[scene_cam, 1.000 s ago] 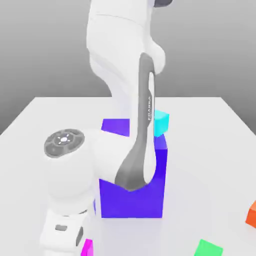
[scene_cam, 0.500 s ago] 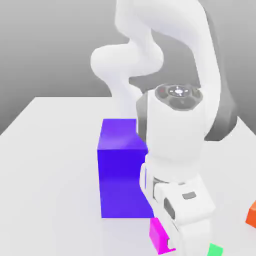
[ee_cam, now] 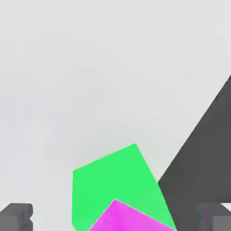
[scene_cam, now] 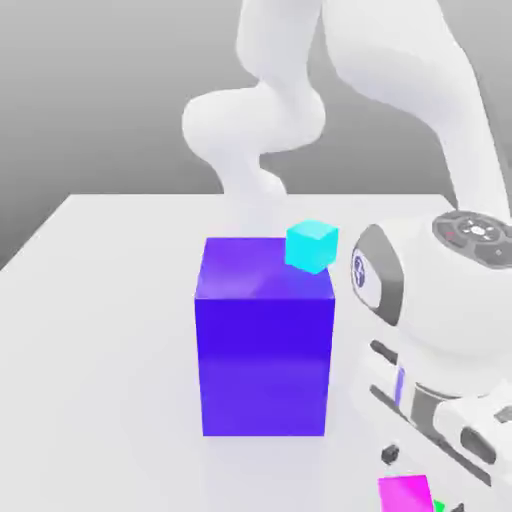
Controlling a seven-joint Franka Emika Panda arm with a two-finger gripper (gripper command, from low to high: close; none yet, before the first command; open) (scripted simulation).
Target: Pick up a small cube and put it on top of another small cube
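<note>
The small magenta cube (scene_cam: 405,493) sits at the bottom edge of the exterior view, toward its right, below my hand (scene_cam: 440,425). A sliver of the green small cube (scene_cam: 438,507) peeks out beside it. In the hand view the magenta cube (ee_cam: 128,219) lies over the green cube (ee_cam: 113,180). My gripper (ee_cam: 116,219) is open. Its dark fingertips (ee_cam: 16,216) stand wide on either side of the magenta cube and do not touch it.
A big blue-violet block (scene_cam: 265,340) stands mid-table, close to the exterior view's left of my hand. A cyan small cube (scene_cam: 311,246) shows at its far upper corner. The white table (scene_cam: 100,300) ends at a dark area (ee_cam: 203,171) near the cubes.
The arm has swung toward the exterior view's right, carrying the magenta cube over to the green one. The fingers have since opened off the magenta cube.
</note>
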